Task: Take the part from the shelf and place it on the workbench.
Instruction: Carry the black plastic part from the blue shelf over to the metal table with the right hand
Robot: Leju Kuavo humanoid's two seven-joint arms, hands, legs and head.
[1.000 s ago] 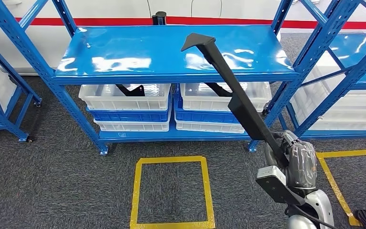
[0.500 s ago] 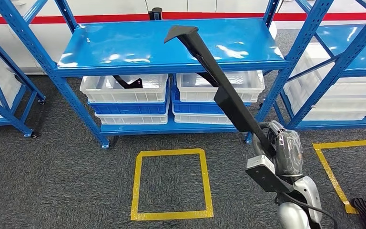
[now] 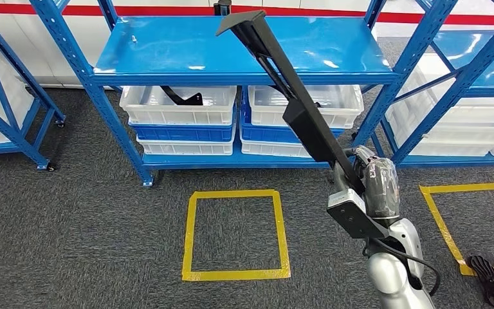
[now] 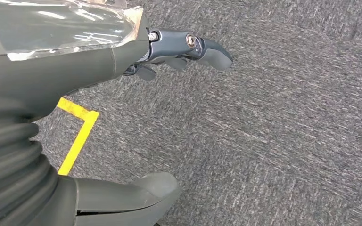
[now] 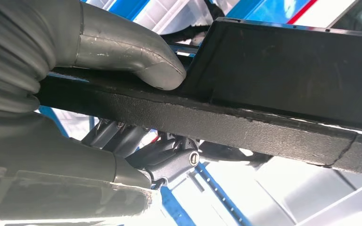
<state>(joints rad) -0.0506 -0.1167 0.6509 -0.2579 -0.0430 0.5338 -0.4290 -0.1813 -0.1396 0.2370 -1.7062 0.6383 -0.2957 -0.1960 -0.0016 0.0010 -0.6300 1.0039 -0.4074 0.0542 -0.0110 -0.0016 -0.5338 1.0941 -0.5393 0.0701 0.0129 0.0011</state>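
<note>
Head view: the right hand grips the long black part, which slants up and away from it, its far tip over the blue shelf. The whole scene has shifted since a second ago, so the robot is moving; carrying looks underway.

Left wrist view: the left hand hangs above carpet, empty, fingers apart.

Right wrist view: thumb pressed onto the part.

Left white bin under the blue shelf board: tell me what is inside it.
The left white bin holds a black part, lying toward its back wall. The shelf board above covers the rear of the bin, so anything farther back cannot be seen.
</note>
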